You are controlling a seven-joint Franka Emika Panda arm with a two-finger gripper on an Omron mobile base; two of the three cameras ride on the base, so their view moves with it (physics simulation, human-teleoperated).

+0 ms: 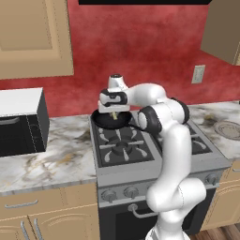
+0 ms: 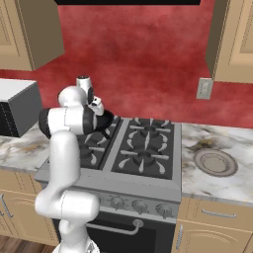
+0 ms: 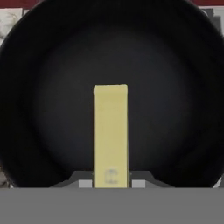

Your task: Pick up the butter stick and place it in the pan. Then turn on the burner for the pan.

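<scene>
Lower the gripper (image 3: pixel 111 183), fingers clamped on the butter stick (image 3: pixel 111 131) that hangs over the middle of the pan (image 3: pixel 48 109) on the far left burner of the stove (image 1: pixel 140 161), then release near the base.

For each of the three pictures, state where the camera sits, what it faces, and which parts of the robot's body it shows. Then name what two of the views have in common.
Left base view: behind the arm to its left, facing the stove; the white arm rises at lower right, gripper over the pan.
Right base view: behind to its right, facing the same stove; the arm rises at lower left.
Hand view: on the hand, looking down into the pan; fingertips clamp the butter stick.
Shared: both base views show stove, pan and red wall.
</scene>
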